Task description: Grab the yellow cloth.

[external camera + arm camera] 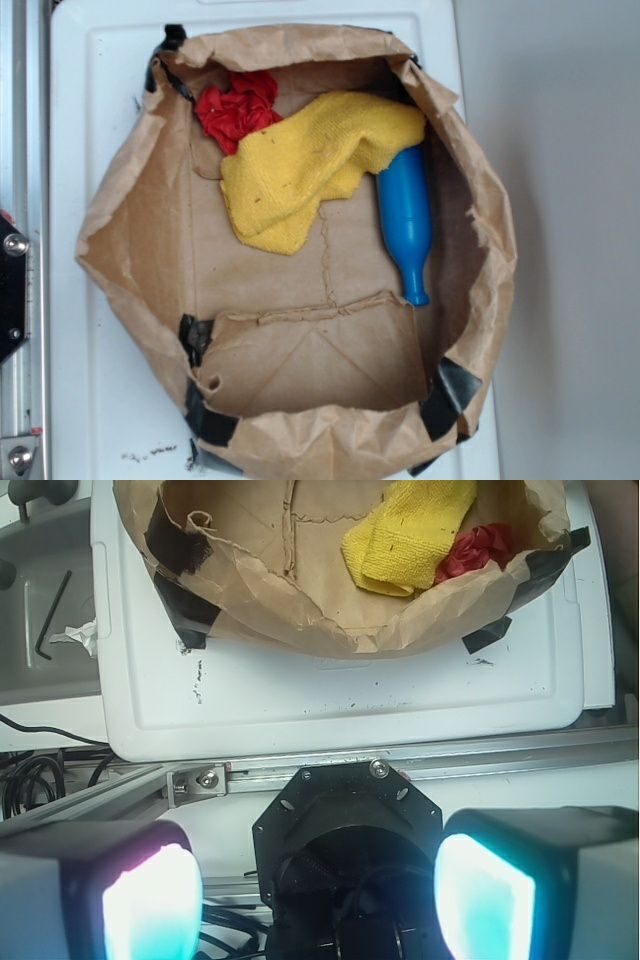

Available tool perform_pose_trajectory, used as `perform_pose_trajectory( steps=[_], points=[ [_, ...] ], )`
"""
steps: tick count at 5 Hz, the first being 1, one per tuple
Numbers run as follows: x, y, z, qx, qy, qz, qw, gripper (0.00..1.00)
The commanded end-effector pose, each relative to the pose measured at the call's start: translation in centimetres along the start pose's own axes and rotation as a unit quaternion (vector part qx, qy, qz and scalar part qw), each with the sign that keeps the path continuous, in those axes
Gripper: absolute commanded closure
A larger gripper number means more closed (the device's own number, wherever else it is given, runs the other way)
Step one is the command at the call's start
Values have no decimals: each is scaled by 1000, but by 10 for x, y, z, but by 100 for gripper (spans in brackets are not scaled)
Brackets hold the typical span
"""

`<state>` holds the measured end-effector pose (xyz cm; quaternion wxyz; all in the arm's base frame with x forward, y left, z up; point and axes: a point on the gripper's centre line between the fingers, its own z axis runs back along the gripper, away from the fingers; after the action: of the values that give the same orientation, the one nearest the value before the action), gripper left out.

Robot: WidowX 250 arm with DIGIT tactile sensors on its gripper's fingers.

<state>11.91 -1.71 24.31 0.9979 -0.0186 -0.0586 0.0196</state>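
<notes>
Yellow cloth (308,165) in paper bag (120,230), touching red cloth (238,107), overlapping blue bottle (406,215); gripper (318,888) spread wide, empty.

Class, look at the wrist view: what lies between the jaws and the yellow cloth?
In the wrist view, an aluminium rail, bare white tray and the paper bag's near wall precede the yellow cloth.

Lab: aluminium rail (480,760), cables (30,780), hex key (50,615)

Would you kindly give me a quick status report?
Claw open, empty, outside the bag. Yellow cloth inside paper bag, overlapping blue bottle. Red cloth adjacent.
</notes>
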Motion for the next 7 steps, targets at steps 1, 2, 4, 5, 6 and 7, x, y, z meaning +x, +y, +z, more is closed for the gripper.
perform_pose_trajectory(
  steps=[1, 2, 4, 5, 6, 7],
  points=[
    [0, 0, 0, 0, 0, 0, 1000, 0],
    [48, 3, -18, -31, -37, -60, 997, 0],
    [113, 26, -49, 3, -93, -122, 988, 0],
    [129, 43, -63, 20, -92, -112, 989, 0],
    [138, 53, -95, 32, -56, -105, 992, 0],
    [152, 51, -129, 11, -24, -101, 995, 0]
  ],
)
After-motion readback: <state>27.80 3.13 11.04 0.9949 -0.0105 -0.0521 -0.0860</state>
